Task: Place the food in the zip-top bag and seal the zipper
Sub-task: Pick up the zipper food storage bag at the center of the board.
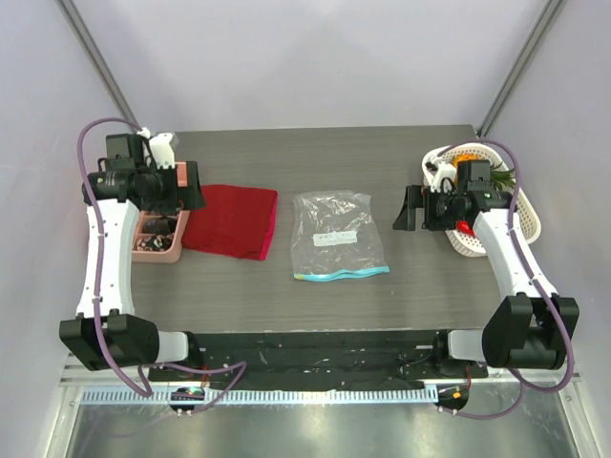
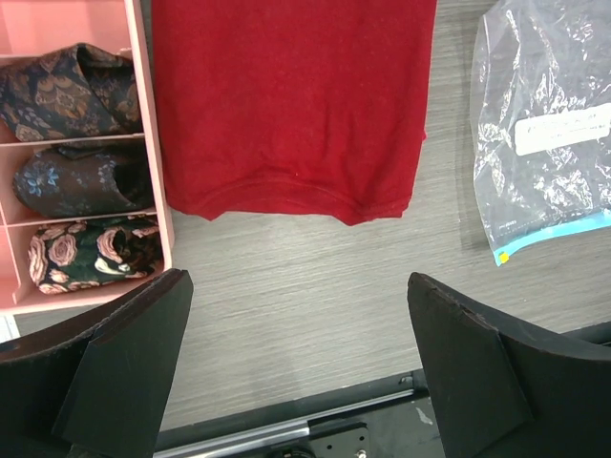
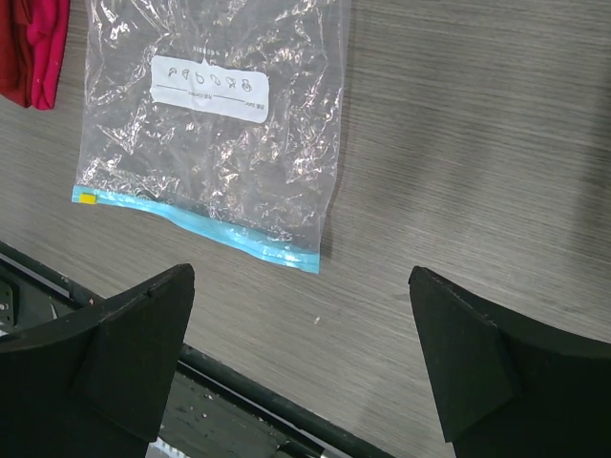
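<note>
Top external view shows the zip-top bag point(image 1: 336, 237) lying flat at the centre of the counter point(image 1: 382, 167), its zipper point(image 1: 342, 274) toward 6 o'clock. The food point(image 1: 474, 172) sits in a white basket point(image 1: 523, 218) at 2 o'clock, mostly hidden behind the right arm. The left pincer point(image 2: 298, 324) and right pincer point(image 3: 301, 315) both gape wide, gripping nothing.

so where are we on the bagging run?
Done: nothing. The zip-top bag lies flat and empty mid-table, zipper toward the arms. In hand: nothing; left gripper and right gripper are open and empty. Left: move the food out of the white basket into the bag, then seal.
</note>
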